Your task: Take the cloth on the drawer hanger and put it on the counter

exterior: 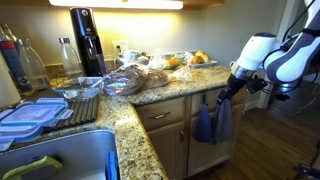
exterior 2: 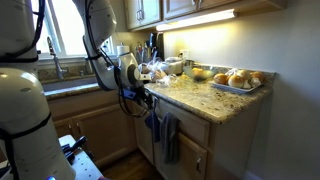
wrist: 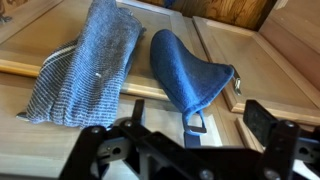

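- Two cloths dead ahead of the claw (wrist: 190, 150): the cloth (wrist: 190, 75), saturated blue, small and soft, hung off the drawer hanger (wrist: 236, 82); beside it a longer grey-blue cloth (wrist: 85, 70).
- Approach step, judging by the spread, empty jaws; no grasp yet.
- Next: close in, pinch the blue folds, lift clear, then up to the tabletop (exterior: 128, 122) above the claw.

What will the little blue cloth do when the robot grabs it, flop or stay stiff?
Probably flop: the blue cloth hangs in soft, rounded folds against the wooden cabinet front. It looks thicker than the knitted grey cloth beside it, so it may droop less. Its fabric probably won't slip easily.
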`<state>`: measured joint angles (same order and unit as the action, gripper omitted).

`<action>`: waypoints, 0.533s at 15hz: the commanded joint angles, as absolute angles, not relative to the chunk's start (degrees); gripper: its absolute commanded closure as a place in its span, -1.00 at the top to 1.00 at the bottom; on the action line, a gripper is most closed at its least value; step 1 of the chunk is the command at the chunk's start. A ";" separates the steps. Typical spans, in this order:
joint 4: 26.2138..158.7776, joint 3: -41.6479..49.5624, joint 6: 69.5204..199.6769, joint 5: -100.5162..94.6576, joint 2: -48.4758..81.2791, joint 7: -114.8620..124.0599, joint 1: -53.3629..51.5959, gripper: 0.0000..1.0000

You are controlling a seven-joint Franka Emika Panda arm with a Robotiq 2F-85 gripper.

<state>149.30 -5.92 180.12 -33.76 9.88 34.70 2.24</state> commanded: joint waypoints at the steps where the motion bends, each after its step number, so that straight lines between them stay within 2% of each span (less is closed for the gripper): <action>1: 146.28 -3.27 181.34 -35.51 14.62 35.84 0.43 1.00; 5: 143.73 -1.35 182.95 -35.19 19.36 35.85 -1.39 1.00; 7: 142.69 1.07 185.20 -35.33 21.24 36.31 -3.80 1.00; 8: 142.26 5.15 187.74 -36.02 21.83 37.06 -7.64 1.00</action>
